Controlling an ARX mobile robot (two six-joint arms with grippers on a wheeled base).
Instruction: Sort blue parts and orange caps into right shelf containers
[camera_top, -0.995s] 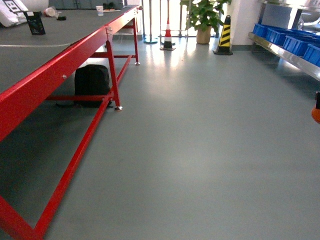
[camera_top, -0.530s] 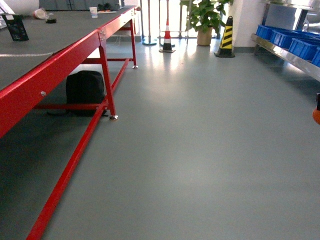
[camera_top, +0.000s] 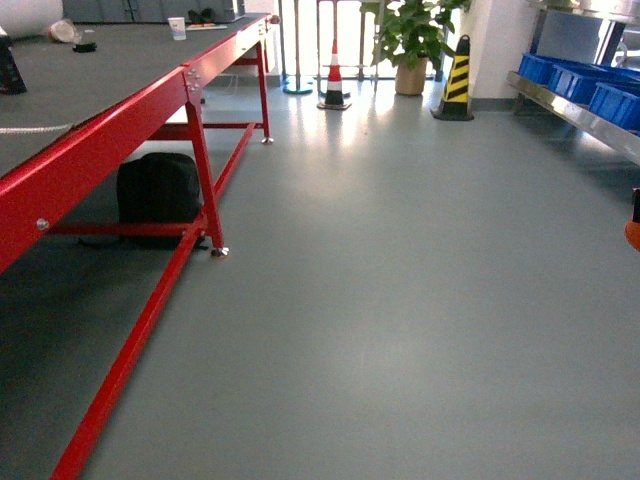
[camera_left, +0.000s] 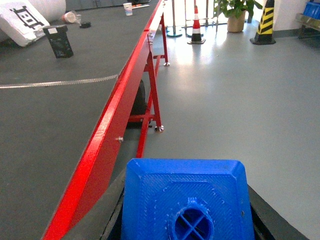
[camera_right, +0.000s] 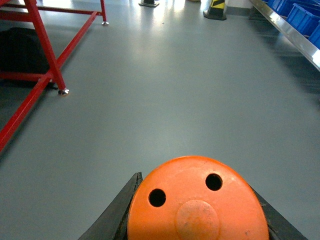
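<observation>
In the left wrist view, a blue part (camera_left: 185, 180) with a round stud fills the bottom, and my left gripper (camera_left: 189, 220) is shut on it, black fingers (camera_left: 116, 220) at both sides. My right gripper (camera_right: 197, 215) is shut on an orange cap (camera_right: 195, 195), whose flat top shows two holes. Only a sliver of that orange cap (camera_top: 633, 234) shows at the head view's right edge. The right shelf containers (camera_top: 585, 82), blue crates, sit far off on the steel shelf (camera_top: 590, 122) at the upper right. They also appear as crates (camera_right: 302, 15) in the right wrist view.
A long red-framed table (camera_top: 100, 150) runs along the left, with a black bag (camera_top: 158, 190) under it. A traffic cone (camera_top: 334, 85), a potted plant (camera_top: 408, 40) and a yellow-black bollard (camera_top: 458, 75) stand at the far end. Grey floor (camera_top: 400, 300) lies between table and shelf.
The head view has rolled forward along the table: its leg and the black bag slid down and left, and the crates drifted right. The orange sliver stays at the right edge.
</observation>
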